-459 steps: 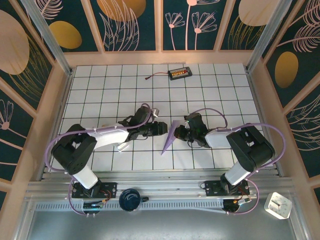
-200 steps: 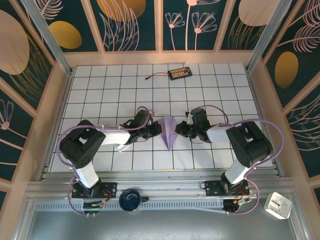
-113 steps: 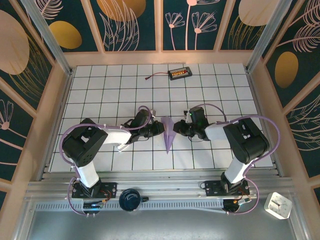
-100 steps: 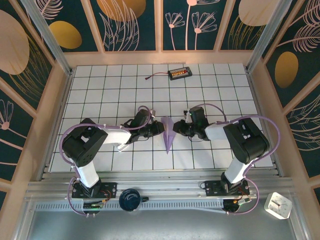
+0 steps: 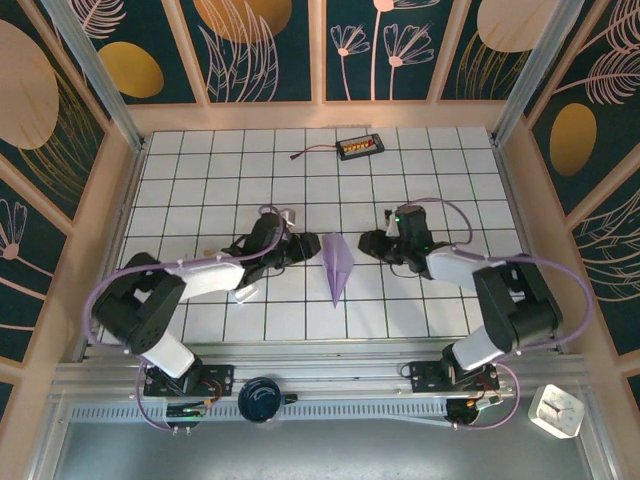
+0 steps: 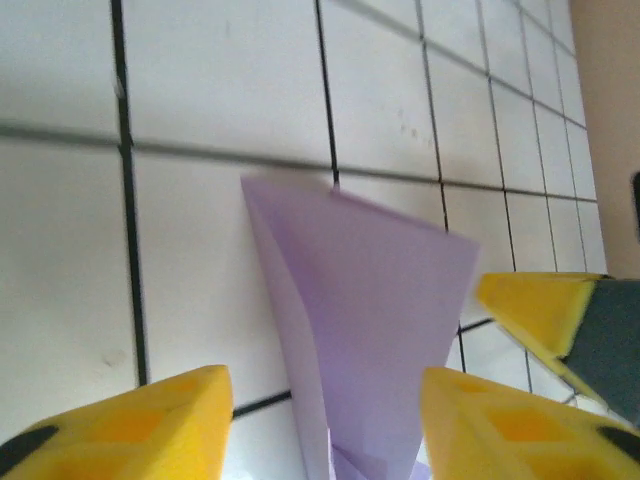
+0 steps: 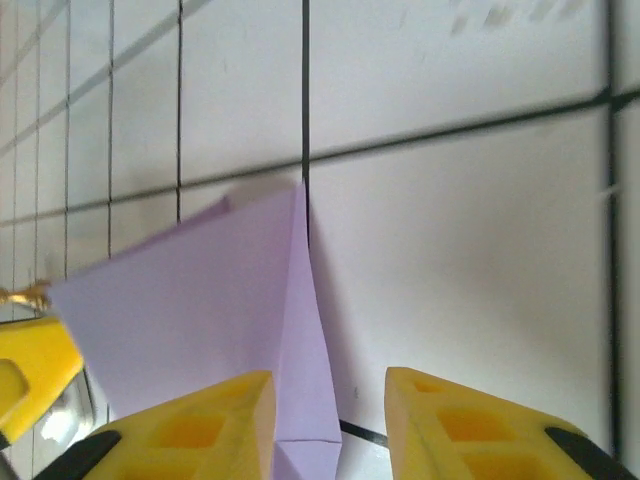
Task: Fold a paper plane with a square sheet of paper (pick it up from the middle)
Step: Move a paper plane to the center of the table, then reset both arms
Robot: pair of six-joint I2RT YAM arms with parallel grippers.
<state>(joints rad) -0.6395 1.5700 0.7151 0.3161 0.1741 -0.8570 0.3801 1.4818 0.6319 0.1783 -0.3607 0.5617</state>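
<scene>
Paper plane [image 5: 337, 265]: one | left gripper [image 5: 303, 245], right gripper [image 5: 366, 242]: two, both parted

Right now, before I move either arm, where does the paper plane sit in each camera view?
Top external: paper plane at centre of the white tiled table, nose toward the near edge.
Left wrist: paper plane lower centre, wide end up.
Right wrist: paper plane lower left of centre, wide end up-left.
Shared landmark: the table's black grid lines meeting by its wide end.
</scene>
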